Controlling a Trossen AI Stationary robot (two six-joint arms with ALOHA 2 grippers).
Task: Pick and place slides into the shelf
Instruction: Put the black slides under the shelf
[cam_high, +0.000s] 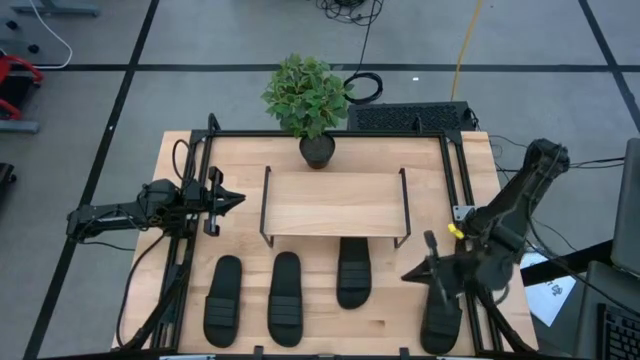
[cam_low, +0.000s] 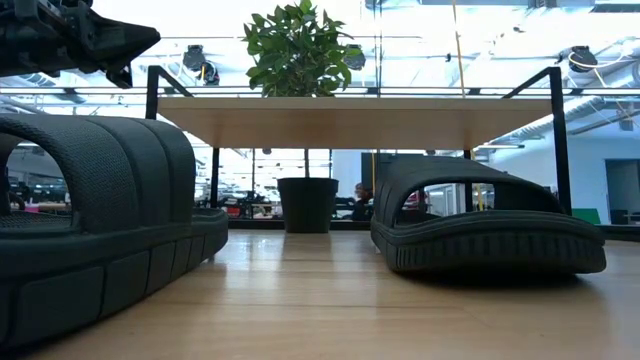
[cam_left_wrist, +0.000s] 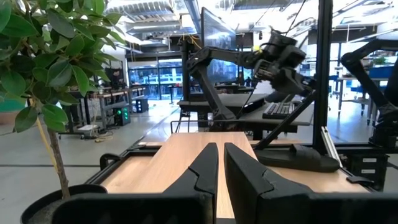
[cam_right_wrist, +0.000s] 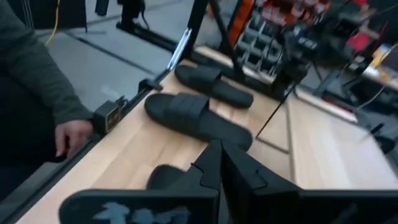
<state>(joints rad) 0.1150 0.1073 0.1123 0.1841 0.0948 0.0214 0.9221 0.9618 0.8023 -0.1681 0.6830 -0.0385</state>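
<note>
Slides on the wooden table, both grippers pressed together

Overhead: four black ribbed-strap slides (cam_high: 285, 298) lie before the plank-topped wire shelf (cam_high: 334, 203); one pokes under it. The right gripper (cam_high: 412, 274), pinched empty, hovers just beside the rightmost slide (cam_high: 441, 318). The left gripper (cam_high: 236, 199) waits pressed together, left of the shelf.

Table level: rubbery soles, arched straps.

Right wrist: a person's hand (cam_right_wrist: 73, 135) rests at the table's edge.

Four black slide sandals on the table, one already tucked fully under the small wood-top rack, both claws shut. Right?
Not quite. In the high view the black slide sandal nearest the small wood-top wire-legged rack only has its tip under the front edge; most of it sticks out. The rest holds: four sandals, left claw and right claw shut.
</note>
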